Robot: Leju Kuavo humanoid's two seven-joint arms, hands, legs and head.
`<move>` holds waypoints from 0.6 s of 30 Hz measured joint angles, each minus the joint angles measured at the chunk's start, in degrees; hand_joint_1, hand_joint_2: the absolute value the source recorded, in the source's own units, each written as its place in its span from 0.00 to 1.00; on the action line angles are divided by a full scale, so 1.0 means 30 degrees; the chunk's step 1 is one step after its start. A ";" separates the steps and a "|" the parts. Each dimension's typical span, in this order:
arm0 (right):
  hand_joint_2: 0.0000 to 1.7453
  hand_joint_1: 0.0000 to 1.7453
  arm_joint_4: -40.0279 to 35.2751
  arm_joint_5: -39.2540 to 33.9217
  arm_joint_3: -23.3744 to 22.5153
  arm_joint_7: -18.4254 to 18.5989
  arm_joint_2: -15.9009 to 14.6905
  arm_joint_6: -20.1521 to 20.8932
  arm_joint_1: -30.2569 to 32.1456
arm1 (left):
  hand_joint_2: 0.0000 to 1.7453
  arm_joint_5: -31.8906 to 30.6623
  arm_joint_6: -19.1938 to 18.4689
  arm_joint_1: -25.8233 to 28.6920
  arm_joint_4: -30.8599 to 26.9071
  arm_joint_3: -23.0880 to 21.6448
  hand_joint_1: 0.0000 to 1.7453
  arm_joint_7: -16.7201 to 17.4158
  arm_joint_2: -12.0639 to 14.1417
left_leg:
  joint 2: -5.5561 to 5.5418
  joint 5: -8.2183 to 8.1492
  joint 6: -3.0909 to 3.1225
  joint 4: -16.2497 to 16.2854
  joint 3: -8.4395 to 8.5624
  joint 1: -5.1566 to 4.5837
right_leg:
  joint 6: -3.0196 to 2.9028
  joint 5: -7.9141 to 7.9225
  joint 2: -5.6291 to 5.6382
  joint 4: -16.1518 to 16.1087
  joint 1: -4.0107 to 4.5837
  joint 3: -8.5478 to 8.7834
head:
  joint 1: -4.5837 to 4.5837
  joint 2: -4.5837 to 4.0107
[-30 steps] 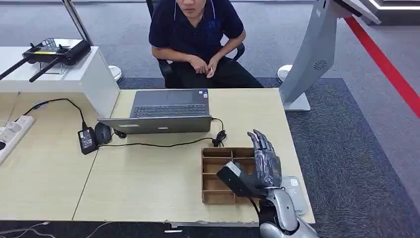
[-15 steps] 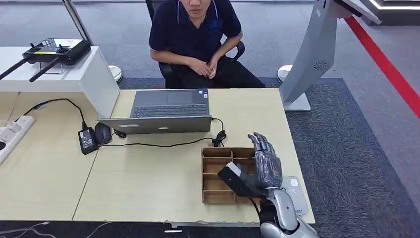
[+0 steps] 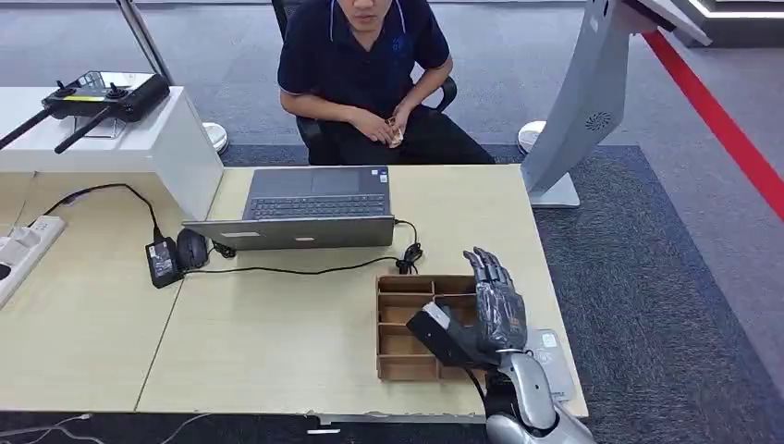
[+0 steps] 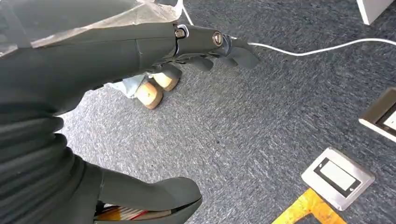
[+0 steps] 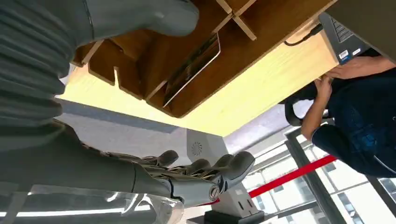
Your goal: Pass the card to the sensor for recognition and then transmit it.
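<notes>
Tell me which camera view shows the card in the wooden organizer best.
The right wrist view: the card leans in a compartment of the wooden organizer, close and unobstructed, beyond the right hand. In the head view the card shows only as a thin edge. The left wrist view looks at carpet past the left hand.

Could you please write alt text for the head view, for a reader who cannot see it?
The robot's right hand hovers, fingers apart, over a wooden divided tray on a light table. Beyond it sit a laptop and a seated person.
</notes>
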 joint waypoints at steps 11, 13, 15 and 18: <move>1.00 0.20 0.0000 0.0138 0.0000 0.0037 0.0000 0.0000 -0.0002 | 1.00 0.0007 0.0000 0.0000 0.0000 0.0000 0.00 0.0000 0.0000 | 0.0000 0.0001 0.0000 0.0001 0.0002 0.0000 | 0.0000 0.0001 0.0000 0.0000 0.0000 0.0002 | 0.0000 0.0000; 1.00 0.21 0.0000 0.0138 0.0000 0.0058 -0.0007 0.0000 0.0000 | 1.00 0.0015 0.0000 0.0000 0.0000 0.0000 0.00 0.0000 0.0000 | 0.0000 0.0001 0.0000 0.0001 0.0002 0.0000 | 0.0000 0.0001 0.0000 0.0000 0.0000 0.0002 | 0.0000 0.0000; 1.00 0.21 0.0000 0.0190 0.0000 0.0087 -0.0007 0.0000 -0.0001 | 1.00 0.0015 0.0000 0.0001 0.0000 0.0000 0.00 0.0000 0.0000 | 0.0000 0.0000 0.0000 0.0000 0.0002 0.0000 | 0.0000 0.0000 0.0000 0.0000 0.0000 0.0001 | 0.0000 0.0000; 1.00 0.21 0.0000 0.0218 0.0000 0.0168 -0.0022 0.0000 -0.0001 | 1.00 0.0015 0.0000 0.0001 0.0000 0.0000 0.00 0.0000 0.0000 | 0.0000 0.0001 0.0000 0.0000 0.0002 0.0000 | 0.0000 0.0001 0.0000 0.0000 0.0000 0.0001 | 0.0000 0.0000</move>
